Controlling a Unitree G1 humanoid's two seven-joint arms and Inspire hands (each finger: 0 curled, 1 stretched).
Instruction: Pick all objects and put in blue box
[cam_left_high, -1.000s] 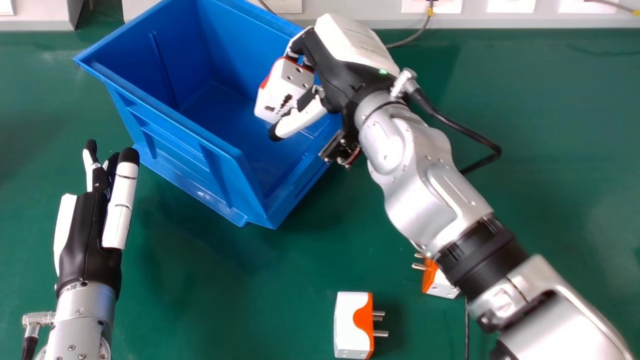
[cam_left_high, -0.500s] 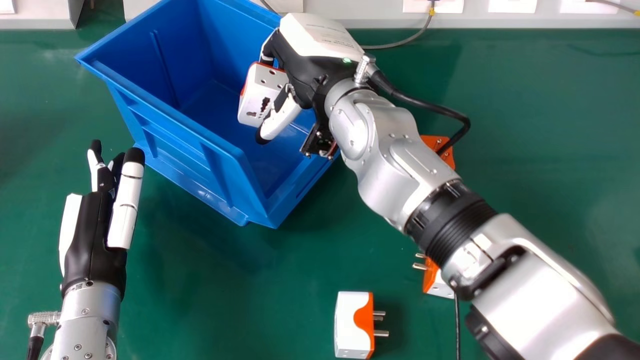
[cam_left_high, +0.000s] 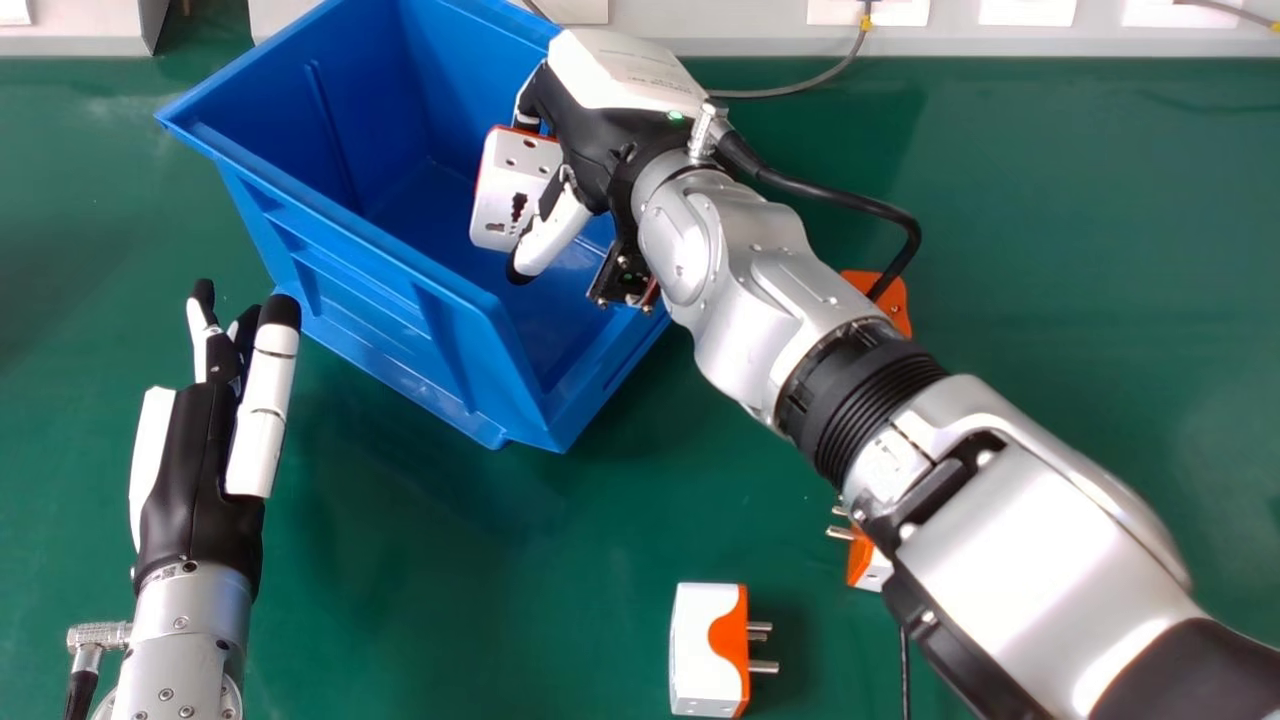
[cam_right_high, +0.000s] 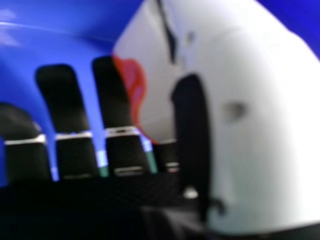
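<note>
Over the open blue box (cam_left_high: 390, 265) my right hand (cam_left_high: 610, 130) holds a white and orange plug adapter (cam_left_high: 512, 185) between its thumb and fingers. In the right hand view the adapter (cam_right_high: 150, 75) lies against my right hand (cam_right_high: 117, 105), with the blue box wall (cam_right_high: 50, 42) behind. A second white and orange adapter (cam_left_high: 705, 650) rests on the green table with its pins pointing right. Another adapter (cam_left_high: 866, 560) is partly hidden under my right forearm. My left hand (cam_left_high: 200, 470) is at the left, fingers straight, beside the box.
An orange object (cam_left_high: 885, 297) lies right of the box, partly covered by the right forearm. A thin black cable (cam_left_high: 905, 670) runs along the table near the front. Grey cable (cam_left_high: 800, 88) and a white panel (cam_left_high: 720, 38) line the back edge.
My right hand has moved left over the box with the adapter still held. The orange object has come into view behind the forearm. My left hand has shifted slightly right.
</note>
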